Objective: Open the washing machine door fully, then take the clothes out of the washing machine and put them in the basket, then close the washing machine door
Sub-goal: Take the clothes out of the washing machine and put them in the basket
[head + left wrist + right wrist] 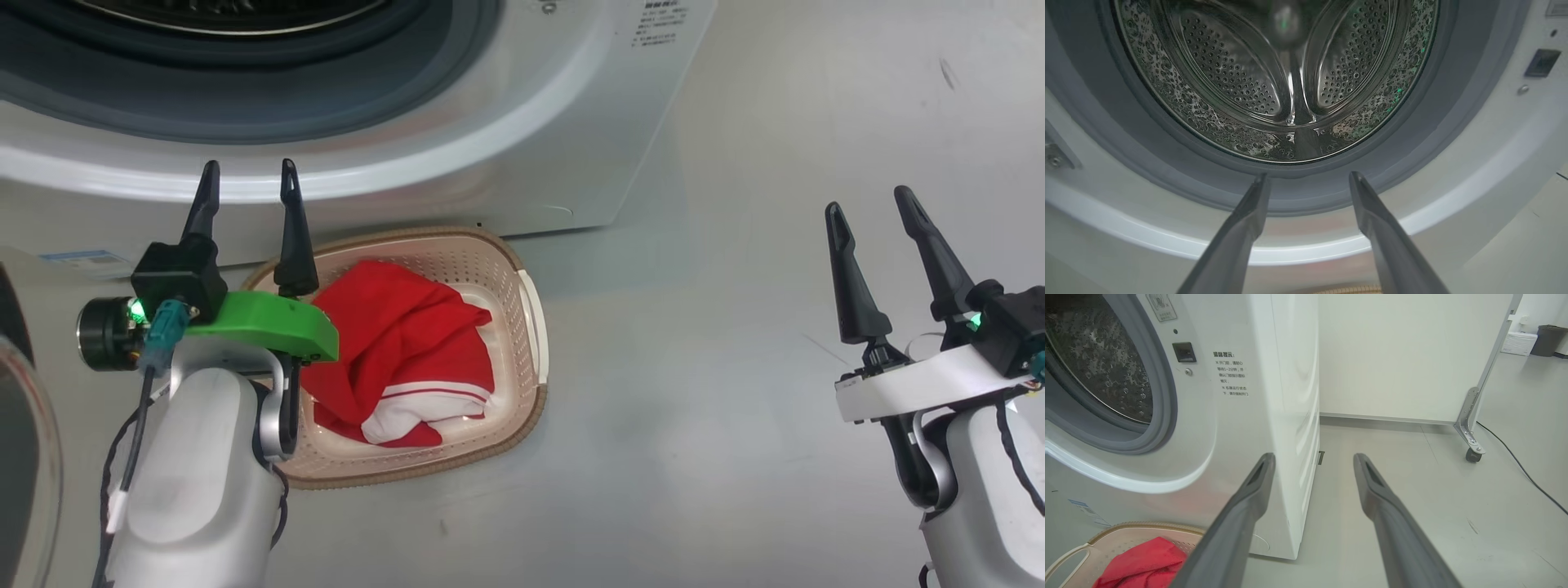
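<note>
I have both spread and empty: left gripper (249, 167) by the basket (522, 425), where the clothes (400, 343) lie heaped before the washing machine (490, 147), right gripper (867, 200) well apart over the floor (718, 367)

So the basket (535, 327) sat on the floor (735, 408) right in front of the washing machine (522, 163), clothes (400, 351) piled inside it. The left gripper (250, 171) was over the basket's left end, the right gripper (867, 200) well off to the right, and the door (24, 457) out at the far left.
</note>
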Robot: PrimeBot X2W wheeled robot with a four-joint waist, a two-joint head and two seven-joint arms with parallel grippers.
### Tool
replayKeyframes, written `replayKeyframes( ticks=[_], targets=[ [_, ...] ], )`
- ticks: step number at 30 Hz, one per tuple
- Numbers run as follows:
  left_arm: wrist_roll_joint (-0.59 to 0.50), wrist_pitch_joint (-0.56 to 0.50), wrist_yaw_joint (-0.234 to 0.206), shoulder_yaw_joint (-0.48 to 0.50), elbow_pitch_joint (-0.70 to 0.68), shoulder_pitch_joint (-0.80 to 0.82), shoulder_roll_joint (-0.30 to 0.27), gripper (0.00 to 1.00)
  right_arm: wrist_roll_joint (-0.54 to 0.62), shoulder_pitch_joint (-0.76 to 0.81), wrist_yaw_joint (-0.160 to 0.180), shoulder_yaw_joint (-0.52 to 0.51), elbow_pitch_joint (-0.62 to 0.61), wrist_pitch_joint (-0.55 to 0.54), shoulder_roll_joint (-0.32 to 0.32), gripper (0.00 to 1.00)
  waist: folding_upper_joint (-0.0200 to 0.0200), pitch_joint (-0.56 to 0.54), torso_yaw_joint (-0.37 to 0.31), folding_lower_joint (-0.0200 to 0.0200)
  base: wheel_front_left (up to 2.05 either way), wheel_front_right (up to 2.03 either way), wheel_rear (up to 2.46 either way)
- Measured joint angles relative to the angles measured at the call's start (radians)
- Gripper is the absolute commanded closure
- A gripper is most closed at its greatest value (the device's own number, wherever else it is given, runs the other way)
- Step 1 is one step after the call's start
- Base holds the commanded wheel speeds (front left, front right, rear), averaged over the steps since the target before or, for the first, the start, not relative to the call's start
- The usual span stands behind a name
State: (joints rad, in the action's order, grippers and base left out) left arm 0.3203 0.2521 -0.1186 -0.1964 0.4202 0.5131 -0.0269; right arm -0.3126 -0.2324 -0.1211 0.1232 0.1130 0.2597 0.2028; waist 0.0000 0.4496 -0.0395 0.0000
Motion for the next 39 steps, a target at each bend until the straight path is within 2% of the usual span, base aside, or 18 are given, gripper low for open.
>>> replayKeyframes(
  ticks=[7,17,25,30,39],
  targets=[
    [-0.043,0.000,0.000,0.003,-0.138,-0.085,0.000,0.00,0.013,0.033,0.000,0.002,0.006,0.000,-0.015,0.00,0.0000,-0.061,0.029,0.0000,0.00,0.00,0.00],
    [-0.086,0.000,0.000,0.018,-0.241,-0.277,-0.001,0.00,0.032,0.104,0.002,0.012,0.022,0.000,-0.048,0.00,0.0000,-0.181,0.053,0.0000,0.00,0.00,0.00],
    [-0.087,0.000,0.000,0.022,-0.274,-0.393,-0.003,0.00,0.034,0.148,0.011,0.021,0.023,0.000,-0.078,0.00,0.0000,-0.250,0.051,0.0000,0.00,0.00,0.00],
    [-0.085,0.000,0.000,0.014,-0.298,-0.440,-0.006,0.00,0.042,0.172,0.027,0.021,0.022,0.000,-0.079,0.00,0.0000,-0.279,0.043,0.0000,0.00,0.00,0.00],
    [-0.093,0.000,0.000,0.002,-0.318,-0.495,-0.007,0.00,0.044,0.191,0.036,0.016,0.007,0.000,-0.080,0.00,0.0000,-0.296,0.038,-0.0001,0.00,0.00,0.00]
  ],
)
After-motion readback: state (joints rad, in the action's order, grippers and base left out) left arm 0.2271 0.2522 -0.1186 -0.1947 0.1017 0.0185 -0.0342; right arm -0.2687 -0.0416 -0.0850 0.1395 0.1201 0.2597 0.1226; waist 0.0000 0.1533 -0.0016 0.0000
